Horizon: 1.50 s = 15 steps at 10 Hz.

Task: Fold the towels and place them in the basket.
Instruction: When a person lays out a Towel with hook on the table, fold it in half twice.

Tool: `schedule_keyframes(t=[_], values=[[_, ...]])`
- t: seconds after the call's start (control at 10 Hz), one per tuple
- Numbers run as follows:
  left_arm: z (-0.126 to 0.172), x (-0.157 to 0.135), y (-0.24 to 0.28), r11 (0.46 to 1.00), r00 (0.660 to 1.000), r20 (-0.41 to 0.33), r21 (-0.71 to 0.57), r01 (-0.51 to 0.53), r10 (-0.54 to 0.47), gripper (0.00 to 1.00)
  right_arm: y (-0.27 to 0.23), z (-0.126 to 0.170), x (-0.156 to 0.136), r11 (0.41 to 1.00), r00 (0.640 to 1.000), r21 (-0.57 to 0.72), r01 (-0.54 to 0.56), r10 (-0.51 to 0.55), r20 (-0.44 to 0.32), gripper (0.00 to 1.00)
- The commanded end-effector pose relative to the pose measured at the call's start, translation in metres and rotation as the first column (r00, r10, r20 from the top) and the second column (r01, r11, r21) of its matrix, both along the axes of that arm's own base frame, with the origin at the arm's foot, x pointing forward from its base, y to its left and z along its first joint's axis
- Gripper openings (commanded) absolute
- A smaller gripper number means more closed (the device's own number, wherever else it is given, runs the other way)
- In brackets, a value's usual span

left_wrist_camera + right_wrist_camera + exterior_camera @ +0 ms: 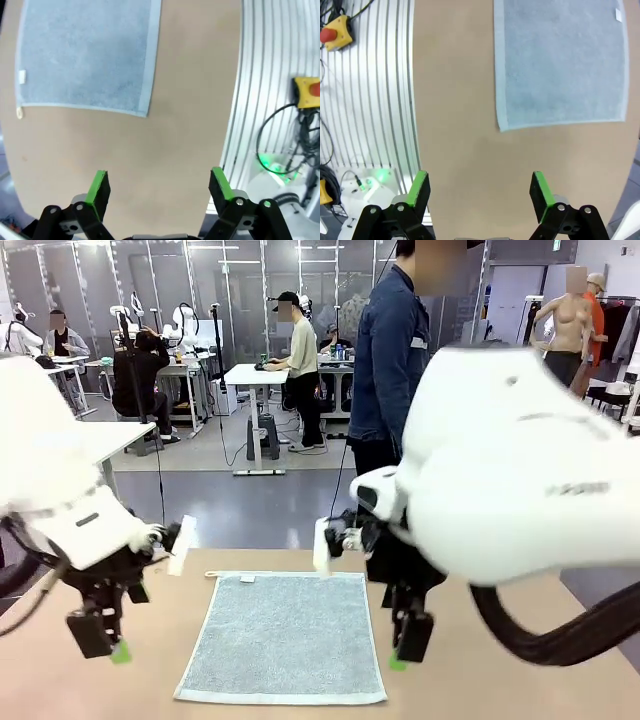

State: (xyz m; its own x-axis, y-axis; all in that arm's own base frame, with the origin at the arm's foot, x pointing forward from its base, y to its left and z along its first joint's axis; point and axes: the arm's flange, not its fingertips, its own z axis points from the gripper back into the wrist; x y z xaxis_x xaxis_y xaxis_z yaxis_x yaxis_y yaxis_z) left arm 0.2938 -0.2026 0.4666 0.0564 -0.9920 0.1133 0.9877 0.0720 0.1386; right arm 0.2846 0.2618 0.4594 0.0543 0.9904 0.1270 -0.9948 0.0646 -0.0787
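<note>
While nothing is held, the left end effector (160,182) and the right end effector (480,185) are both seen with fingers spread wide, hanging clear above the bare worktop (455,690). Between the two, the pale blue-grey towel (285,635) is laid out flat and unfolded. Its long edges run just inside each end effector, and its near corners lie ahead of and inward from the fingers.

The cloth is judged light, soft and limp. It should drape and sag once lifted, and its terry pile should give the pads good friction. A pinch at the near corners, one per end effector, is judged the best hold, since the hemmed border there is firmer. A small loop (19,113) and a white label (22,76) sit along the edge farthest from the fingers.

Open worktop is left on the outer side of each end effector, but the worktop's near edge is close, with a ribbed metal frame (375,100) beyond it. A person (390,360) stands past the far edge.
</note>
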Motion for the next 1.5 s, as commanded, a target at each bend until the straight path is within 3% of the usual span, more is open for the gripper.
schedule_keyframes(t=[0.0,0.1,0.2,0.3,0.5,0.6,0.7,1.0,1.4], values=[[-0.037,0.002,-0.006,1.0,1.0,0.002,-0.004,0.008,-0.008,1.0,0.006,-0.029,0.013,1.0,1.0,0.006,-0.019,0.019,-0.005,1.0],[-0.047,0.008,-0.006,1.0,1.0,-0.006,-0.017,-0.021,0.021,1.0,0.005,-0.047,0.025,0.999,0.999,-0.027,-0.034,0.034,0.011,1.0],[-0.061,0.016,-0.004,0.999,0.999,-0.01,-0.004,-0.032,0.032,1.0,0.003,-0.066,0.038,0.997,0.997,0.029,-0.077,0.078,-0.022,1.0],[-0.075,0.019,-0.004,1.0,0.999,-0.038,0.008,-0.013,0.013,1.0,0.003,-0.076,0.041,0.996,0.996,0.007,-0.087,0.087,-0.001,1.0],[-0.09,0.022,-0.004,1.0,0.997,-0.074,0.006,-0.008,0.008,1.0,0.005,-0.084,0.041,0.995,0.995,0.023,-0.098,0.099,-0.03,1.0],[-0.089,0.023,-0.002,0.999,0.998,-0.04,-0.01,-0.039,0.039,1.0,0.001,-0.081,0.04,0.996,0.996,0.034,-0.08,0.081,-0.026,1.0],[-0.073,0.036,-0.014,0.999,0.997,-0.073,0.037,-0.028,0.031,1.0,0.005,-0.082,0.04,0.997,0.997,-0.007,-0.072,0.072,-0.023,1.0],[-0.073,0.036,-0.014,0.999,0.997,-0.073,0.037,-0.028,0.031,1.0,0.005,-0.082,0.04,0.997,0.997,-0.007,-0.072,0.072,-0.023,1.0],[-0.102,0.048,-0.028,0.999,0.997,-0.062,0.026,0.048,-0.046,1.0,0.018,-0.107,0.05,0.999,0.999,0.001,-0.048,0.048,-0.002,1.0]])
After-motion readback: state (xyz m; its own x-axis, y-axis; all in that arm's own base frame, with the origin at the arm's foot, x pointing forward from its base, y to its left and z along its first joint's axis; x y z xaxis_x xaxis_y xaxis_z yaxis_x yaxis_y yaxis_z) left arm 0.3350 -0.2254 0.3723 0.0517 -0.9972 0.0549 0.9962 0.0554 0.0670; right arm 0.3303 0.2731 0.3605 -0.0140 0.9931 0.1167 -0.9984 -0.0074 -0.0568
